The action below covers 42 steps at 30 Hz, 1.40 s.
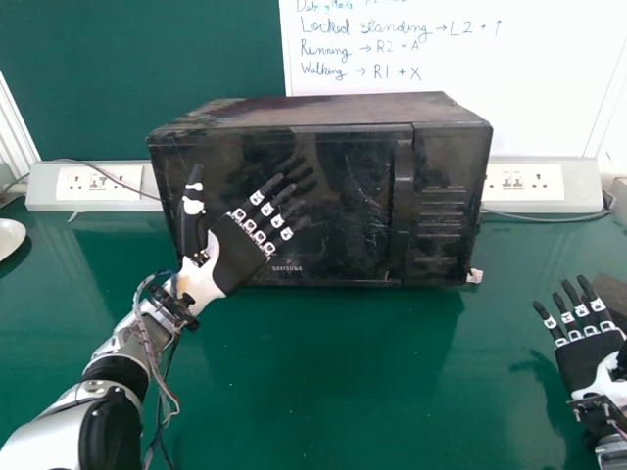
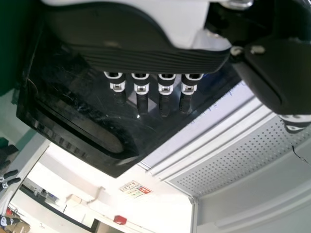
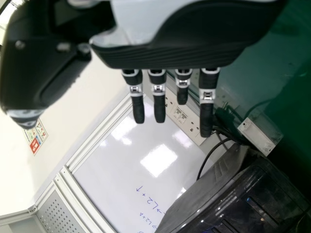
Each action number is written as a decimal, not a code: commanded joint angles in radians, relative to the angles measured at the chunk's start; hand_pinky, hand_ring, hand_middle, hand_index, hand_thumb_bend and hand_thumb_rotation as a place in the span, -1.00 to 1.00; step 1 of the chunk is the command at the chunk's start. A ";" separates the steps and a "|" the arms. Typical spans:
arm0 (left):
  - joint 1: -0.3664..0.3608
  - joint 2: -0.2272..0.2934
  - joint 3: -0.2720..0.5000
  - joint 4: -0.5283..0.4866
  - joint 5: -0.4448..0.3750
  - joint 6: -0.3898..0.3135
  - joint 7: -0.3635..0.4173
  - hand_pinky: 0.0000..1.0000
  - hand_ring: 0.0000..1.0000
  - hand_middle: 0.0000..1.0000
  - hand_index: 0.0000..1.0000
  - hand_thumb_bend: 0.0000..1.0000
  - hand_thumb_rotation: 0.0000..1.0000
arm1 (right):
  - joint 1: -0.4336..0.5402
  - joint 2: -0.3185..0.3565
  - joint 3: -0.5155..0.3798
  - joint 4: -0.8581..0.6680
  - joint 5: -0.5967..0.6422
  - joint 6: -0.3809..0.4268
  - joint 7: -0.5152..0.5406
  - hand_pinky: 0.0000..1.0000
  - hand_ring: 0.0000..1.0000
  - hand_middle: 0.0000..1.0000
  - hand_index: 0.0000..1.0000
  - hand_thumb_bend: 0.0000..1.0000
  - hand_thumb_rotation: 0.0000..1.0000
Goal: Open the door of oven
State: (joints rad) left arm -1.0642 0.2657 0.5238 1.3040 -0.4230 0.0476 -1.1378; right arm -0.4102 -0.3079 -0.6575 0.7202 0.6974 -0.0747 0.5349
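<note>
and here's the left hand point(image 1: 238, 257), fingers straight and released, at the left of the black microwave oven's point(image 1: 323, 111) closed door point(image 1: 343, 215); right hand point(image 1: 588, 357), near right, fingers loosely extended.

Shows as a glossy, flat green tabletop point(image 1: 323, 382) in the head view. Carries a black, box-shaped oven with a shiny front point(image 1: 343, 240) near the back, upright. Bears a round white dish point(image 1: 8, 237) at the left edge, a thin grey cable point(image 1: 549, 218) right of the oven, and a dark, partly hidden object point(image 1: 612, 290) by the right edge
</note>
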 commanded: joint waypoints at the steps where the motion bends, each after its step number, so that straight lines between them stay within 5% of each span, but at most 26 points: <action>1: -0.020 -0.003 -0.016 0.011 0.019 -0.003 0.018 0.32 0.66 0.81 0.77 1.00 0.54 | 0.032 0.035 0.002 0.014 0.008 0.013 0.003 0.92 1.00 1.00 1.00 1.00 0.96; 17: -0.052 -0.019 -0.033 0.021 0.071 -0.007 0.201 0.20 0.62 0.76 0.68 1.00 0.42 | 0.024 0.035 0.002 0.029 0.006 0.009 0.009 0.84 1.00 1.00 1.00 1.00 0.96; 42: -0.139 -0.069 -0.091 0.021 0.157 -0.024 0.314 0.33 0.71 0.84 0.76 1.00 0.38 | 0.013 0.040 -0.001 0.040 0.010 0.013 0.010 0.82 1.00 1.00 1.00 1.00 0.95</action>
State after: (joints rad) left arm -1.1755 0.2003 0.4443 1.3193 -0.2755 0.0200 -0.8338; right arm -0.4152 -0.3063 -0.6587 0.7254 0.6978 -0.0703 0.5427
